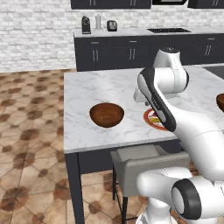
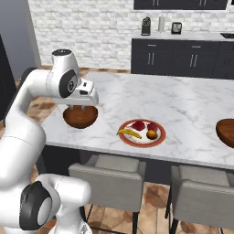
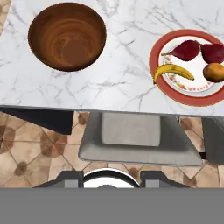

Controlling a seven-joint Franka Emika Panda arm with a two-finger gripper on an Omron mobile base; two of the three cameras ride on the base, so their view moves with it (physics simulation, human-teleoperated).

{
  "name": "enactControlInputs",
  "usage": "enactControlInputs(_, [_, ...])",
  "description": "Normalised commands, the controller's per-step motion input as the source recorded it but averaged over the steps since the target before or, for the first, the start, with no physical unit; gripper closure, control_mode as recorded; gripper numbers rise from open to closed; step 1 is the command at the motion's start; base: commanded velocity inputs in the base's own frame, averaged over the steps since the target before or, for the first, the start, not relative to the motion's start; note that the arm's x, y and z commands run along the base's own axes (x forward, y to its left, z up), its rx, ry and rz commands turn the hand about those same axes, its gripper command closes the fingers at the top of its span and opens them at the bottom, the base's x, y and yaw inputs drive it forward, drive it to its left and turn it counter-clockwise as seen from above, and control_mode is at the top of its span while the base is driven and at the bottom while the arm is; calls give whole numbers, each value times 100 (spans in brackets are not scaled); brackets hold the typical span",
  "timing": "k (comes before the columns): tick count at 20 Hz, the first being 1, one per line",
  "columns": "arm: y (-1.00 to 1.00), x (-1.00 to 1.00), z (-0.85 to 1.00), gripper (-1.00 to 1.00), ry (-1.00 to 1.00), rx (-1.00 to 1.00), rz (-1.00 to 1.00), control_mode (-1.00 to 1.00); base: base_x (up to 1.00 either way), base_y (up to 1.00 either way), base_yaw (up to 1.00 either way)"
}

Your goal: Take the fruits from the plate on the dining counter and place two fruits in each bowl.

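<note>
The plate [image 3: 155, 59] lies on the dining counter [image 3: 122, 87] near its front edge and holds the fruits: a yellow banana [image 3: 173, 71], two red ones [image 3: 187, 50] [image 3: 213, 52] and an orange one [image 3: 214, 72]. One brown bowl [image 3: 67, 36] stands left of the plate, and its inside is bare. A second bowl [image 2: 226, 131] sits at the far right, its inside hidden. My gripper [image 2: 78, 109] hangs above the counter's front edge, just in front of the left bowl [image 2: 80, 118], pointing down. Its fingers stand apart with nothing between them. In the left base view my arm covers most of the plate [image 1: 151, 118].
Two grey stools [image 2: 107, 176] [image 2: 203, 192] are tucked under the counter's near side, one of them straight below my hand [image 3: 131, 135]. A dark cabinet run [image 1: 131, 50] with small appliances lines the back wall. Tiled floor lies to the left of the counter.
</note>
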Motion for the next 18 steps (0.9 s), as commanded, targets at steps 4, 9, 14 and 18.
enactControlInputs(4, [-16, 0, -23, -100, -6, 0, -3, -100, 0, 0, 0])
enactControlInputs(9, [-95, 1, -32, -100, 0, 2, -11, -100, 0, 0, 0])
enactControlInputs(14, [-98, 11, -8, -100, 0, 2, -9, -100, 0, 0, 0])
enactControlInputs(18, [-88, 50, 0, -100, 2, 1, -5, -100, 0, 0, 0])
